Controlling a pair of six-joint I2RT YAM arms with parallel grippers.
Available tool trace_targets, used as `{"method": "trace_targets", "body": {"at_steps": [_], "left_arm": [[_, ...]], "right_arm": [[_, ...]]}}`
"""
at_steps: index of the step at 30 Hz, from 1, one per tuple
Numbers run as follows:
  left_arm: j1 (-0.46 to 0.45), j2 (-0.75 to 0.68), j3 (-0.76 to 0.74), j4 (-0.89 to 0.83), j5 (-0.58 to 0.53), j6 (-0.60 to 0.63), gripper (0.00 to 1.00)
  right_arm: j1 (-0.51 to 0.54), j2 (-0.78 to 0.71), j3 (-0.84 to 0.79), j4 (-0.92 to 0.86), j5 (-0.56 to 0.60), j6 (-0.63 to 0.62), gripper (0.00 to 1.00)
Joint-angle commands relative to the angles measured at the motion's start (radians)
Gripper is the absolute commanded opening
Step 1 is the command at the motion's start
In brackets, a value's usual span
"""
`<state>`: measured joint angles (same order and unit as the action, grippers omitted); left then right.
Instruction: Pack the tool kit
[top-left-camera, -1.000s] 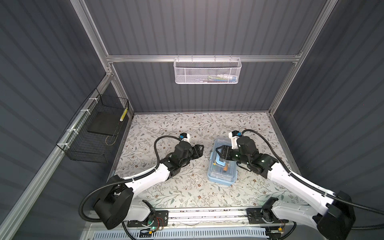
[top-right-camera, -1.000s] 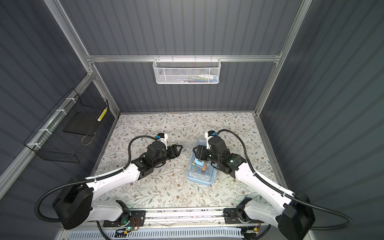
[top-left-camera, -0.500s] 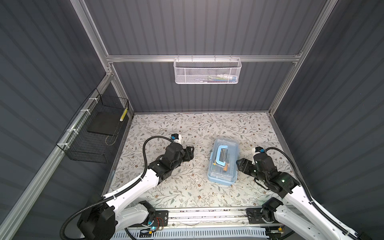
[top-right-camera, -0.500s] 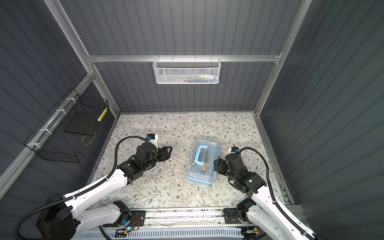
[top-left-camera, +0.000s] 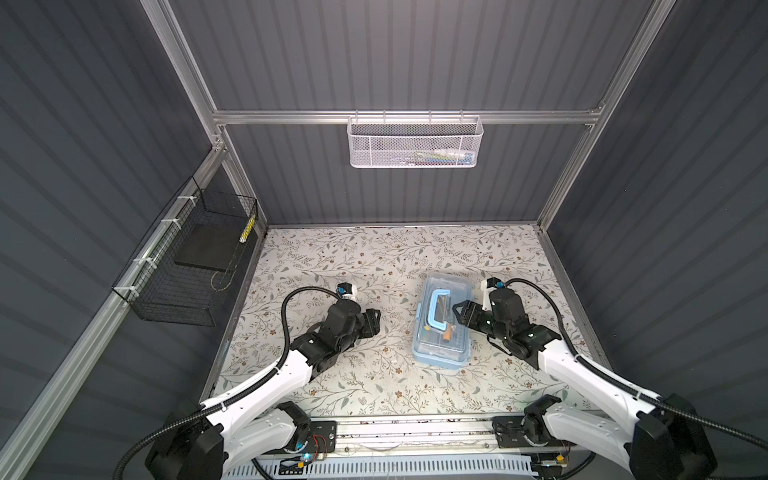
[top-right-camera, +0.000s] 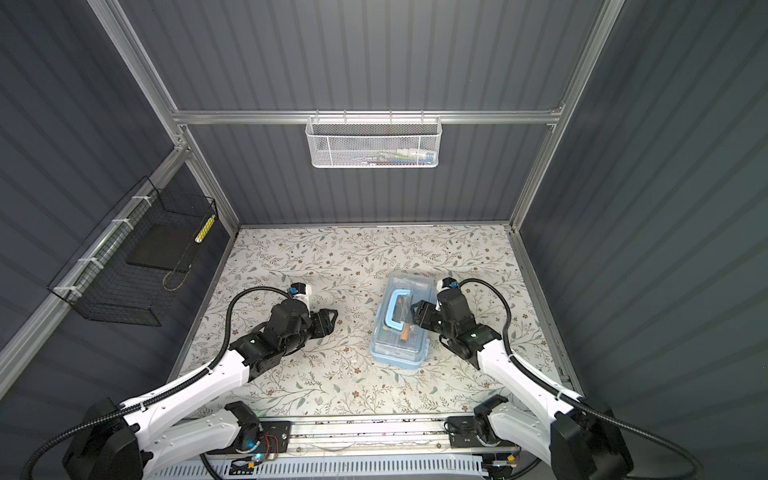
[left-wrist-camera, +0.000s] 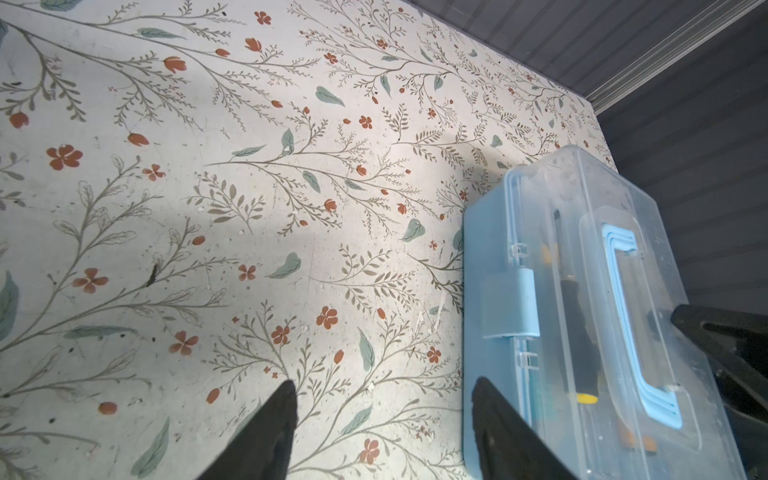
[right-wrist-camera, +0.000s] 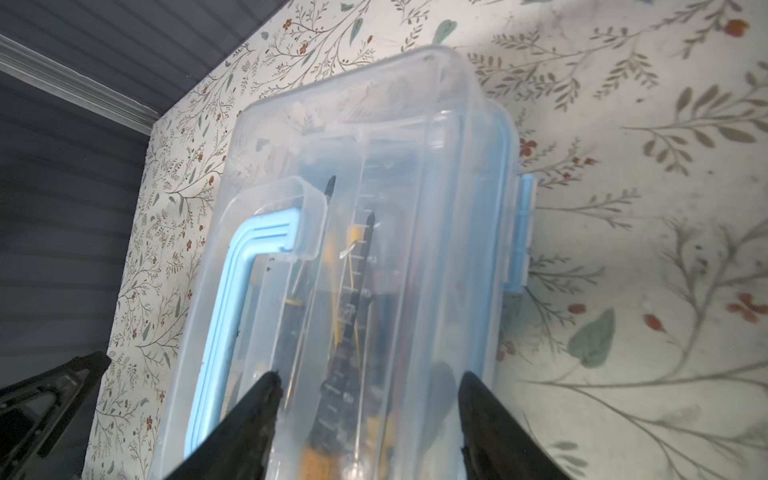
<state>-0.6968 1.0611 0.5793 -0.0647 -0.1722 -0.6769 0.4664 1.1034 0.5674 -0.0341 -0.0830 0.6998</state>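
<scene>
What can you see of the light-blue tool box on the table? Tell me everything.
The tool box is a rectangular light-blue plastic case with a clear lid, shut, a blue handle folded flat and a blue side latch. Screwdriver-like items show through. It rests flat on the floral table. The right tool hovers open over the lid; contact unclear.

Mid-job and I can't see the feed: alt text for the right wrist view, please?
A light-blue tool box with its clear lid on fills the view, blue handle folded flat, tools visible inside. The right gripper hangs open over the lid, holding nothing. Floral table around.
</scene>
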Motion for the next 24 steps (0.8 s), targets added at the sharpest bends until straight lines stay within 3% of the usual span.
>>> {"method": "trace_targets", "body": {"at_steps": [1,5,8,11,16,18,24], "left_arm": [[0.005,0.022,-0.012,0.020,0.007,-0.014,0.68],[0.005,0.044,-0.016,0.035,-0.002,-0.005,0.67],[0.006,0.041,0.002,0.002,-0.034,0.008,0.69],[0.005,0.010,0.031,-0.049,-0.092,0.040,0.72],[0.005,-0.009,0.133,-0.147,-0.233,0.148,0.99],[0.005,-0.001,0.158,-0.149,-0.310,0.197,1.00],[0.003,-0.084,0.019,0.159,-0.326,0.410,1.00]], "right_arm": [[0.005,0.087,0.040,0.092,-0.088,-0.039,0.66],[0.005,0.174,0.094,0.145,-0.125,-0.026,0.66],[0.003,0.201,0.139,0.078,-0.057,0.003,0.68],[-0.007,0.133,0.157,-0.027,0.042,0.003,0.71],[-0.017,-0.038,0.179,-0.213,0.202,-0.074,0.85],[-0.019,-0.082,0.186,-0.270,0.230,-0.110,0.87],[-0.009,-0.143,0.154,-0.348,0.278,-0.139,0.92]]}}
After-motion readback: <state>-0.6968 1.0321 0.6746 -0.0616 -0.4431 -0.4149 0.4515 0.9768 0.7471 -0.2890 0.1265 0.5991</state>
